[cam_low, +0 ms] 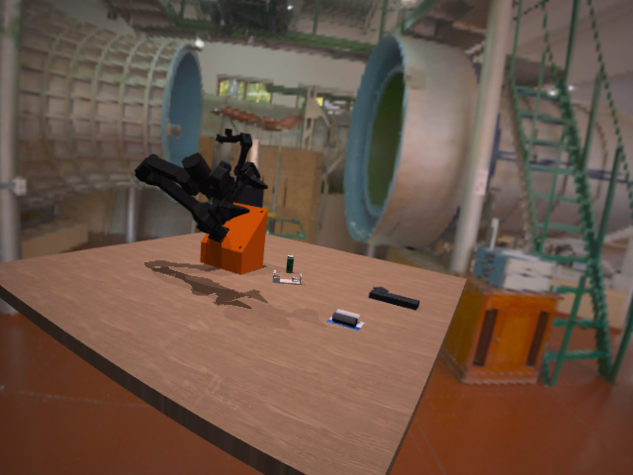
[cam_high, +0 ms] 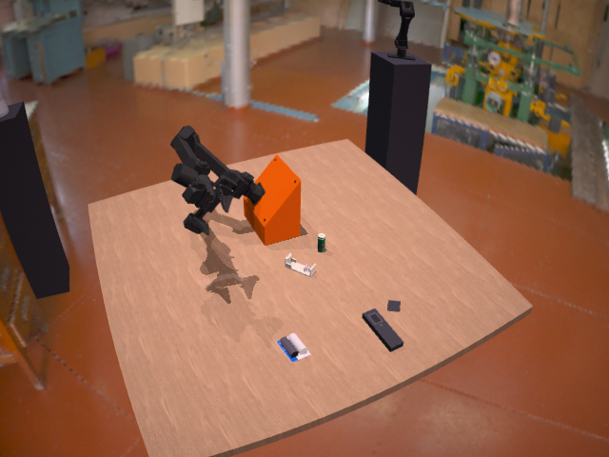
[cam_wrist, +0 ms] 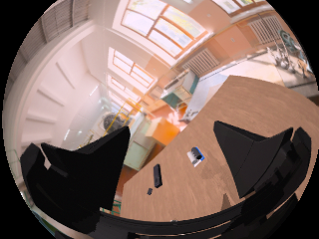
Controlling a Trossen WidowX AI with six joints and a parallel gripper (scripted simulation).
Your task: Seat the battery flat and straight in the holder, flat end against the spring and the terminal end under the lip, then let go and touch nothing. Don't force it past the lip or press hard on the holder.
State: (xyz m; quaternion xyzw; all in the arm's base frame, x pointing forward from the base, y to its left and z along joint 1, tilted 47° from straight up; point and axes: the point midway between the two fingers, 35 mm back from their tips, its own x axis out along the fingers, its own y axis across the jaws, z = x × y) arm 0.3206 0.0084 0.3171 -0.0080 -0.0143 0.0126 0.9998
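Observation:
The green battery (cam_high: 321,243) (cam_low: 290,264) stands upright on the table (cam_high: 171,368) (cam_low: 215,357), close behind the holder. The white holder (cam_high: 299,267) (cam_low: 288,282) sits with its open side up, an upright end wall at each end; it is empty. Which end has the spring is too small to tell. My gripper (cam_high: 216,221) (cam_low: 257,198) (cam_wrist: 171,125) is wide open with nothing between the fingers. It hangs high above the table, well away from the battery and the holder. Neither of these can be made out clearly in the wrist view.
An orange wedge-shaped block (cam_high: 284,216) (cam_low: 252,247) carries the arm, near the battery. A dark remote-like bar (cam_high: 383,330) (cam_low: 394,299) (cam_wrist: 158,175), a small dark square (cam_high: 394,305) (cam_wrist: 150,191) and a dark cylinder (cam_high: 288,347) beside a white one (cam_high: 297,343) lie farther out.

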